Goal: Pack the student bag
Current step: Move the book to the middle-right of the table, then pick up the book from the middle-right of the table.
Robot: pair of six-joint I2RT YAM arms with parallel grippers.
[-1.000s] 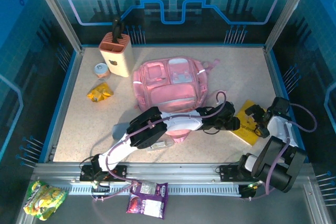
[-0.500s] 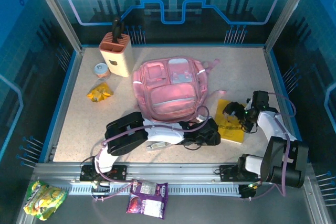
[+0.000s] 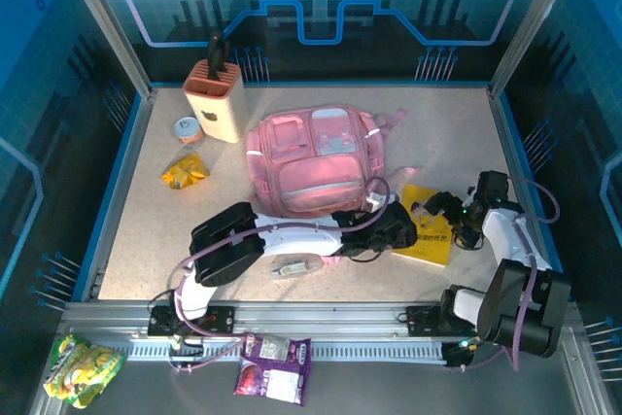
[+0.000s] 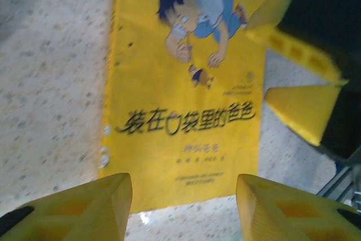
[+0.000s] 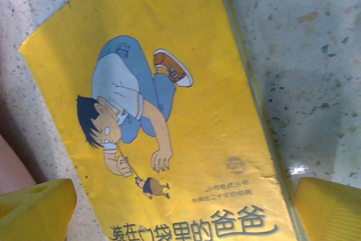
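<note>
Hovering over a yellow picture book [image 3: 432, 235] flat on the table [image 3: 146, 221], right near part: left gripper [image 4: 183, 193] at its left edge, jaws parted, holding nothing; right gripper [image 5: 183, 210] at its right side, jaws spread wide, empty. Left of the book, centre and farther back, the student bag [image 3: 311, 167], front pockets up. Risks a clash of the 2 crowded sets of fingers [image 4: 84, 207], or a slide of the thin book instead of a lift. Hard to make out: bag open or shut. Hidden under the left arm [image 3: 292, 235]: the bag's near edge.
</note>
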